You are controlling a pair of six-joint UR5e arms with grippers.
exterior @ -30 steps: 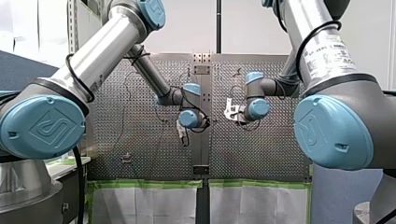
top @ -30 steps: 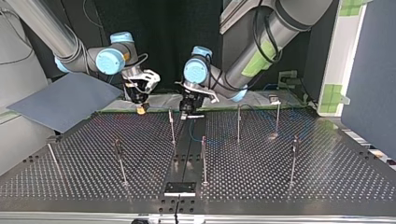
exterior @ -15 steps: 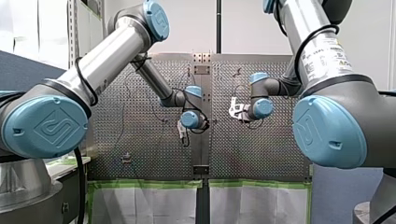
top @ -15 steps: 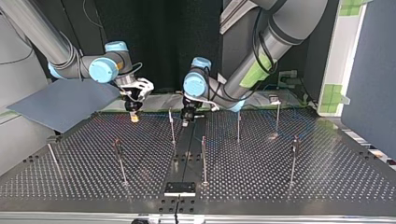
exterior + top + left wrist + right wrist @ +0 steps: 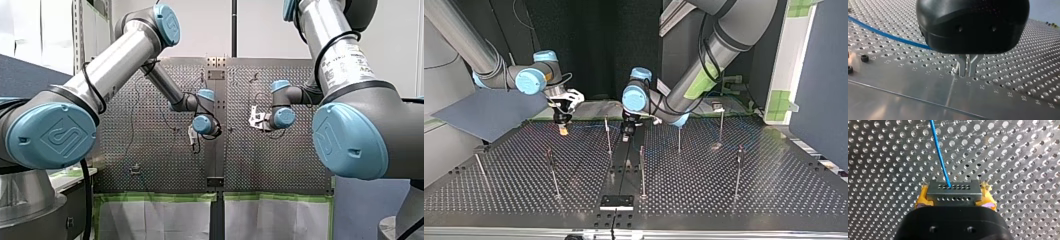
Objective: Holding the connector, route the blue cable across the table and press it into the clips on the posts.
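The right gripper (image 5: 954, 198) clamps its yellow pads on the grey connector (image 5: 953, 191). From the connector the blue cable (image 5: 939, 152) runs out over the perforated table (image 5: 885, 170). The left gripper (image 5: 967, 69) has its metal fingers drawn narrow, nearly together, tips at the table beside stamped numbers (image 5: 982, 86) reading 19, 20, 21. The cable lies on the table behind it. The right arm's label (image 5: 345, 57) is too small to read.

Left tool (image 5: 967, 71) and right tool (image 5: 954, 196) point down, clamped.
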